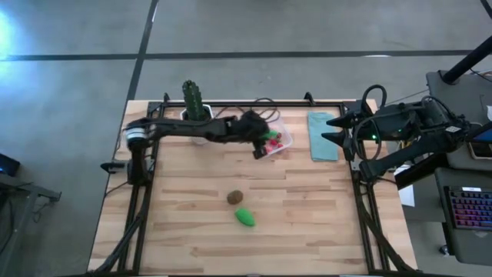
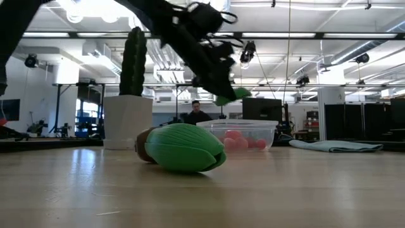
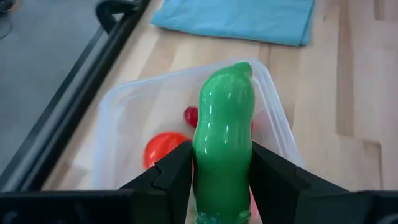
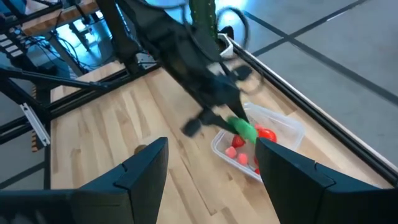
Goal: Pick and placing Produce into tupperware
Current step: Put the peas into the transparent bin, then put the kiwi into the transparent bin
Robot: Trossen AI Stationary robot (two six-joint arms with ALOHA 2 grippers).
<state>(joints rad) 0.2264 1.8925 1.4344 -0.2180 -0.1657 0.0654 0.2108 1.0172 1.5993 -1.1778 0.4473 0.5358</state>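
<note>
My left gripper [image 1: 267, 141] is shut on a green oblong toy vegetable [image 3: 224, 137] and hangs over the clear tupperware [image 1: 278, 138] near the table's far edge. The tupperware [image 3: 130, 112] holds red and pink round pieces [image 3: 163, 147]. A brown ball [image 1: 235, 198] and a second green oblong piece [image 1: 245, 217] lie on the table's middle, toward the near edge. In the low view that green piece [image 2: 183, 147] lies in front of the brown ball. My right gripper [image 4: 211, 168] is open, raised at the table's right edge. My left gripper pinches the green oblong vegetable between its two fingers [image 3: 175, 171], by its rear end [image 3: 221, 186]. The fingers lie along it, and its free end [image 3: 236, 71] sticks out ahead. It is lifted clear, tilted down over the tupperware [image 2: 243, 134].
A tall green cactus in a white pot [image 1: 194, 105] stands at the far edge, left of the tupperware. A light blue folded cloth [image 1: 324, 136] lies to its right. A dark frame rail [image 1: 254, 102] runs round the table. A person [image 2: 197, 113] shows in the room behind.
</note>
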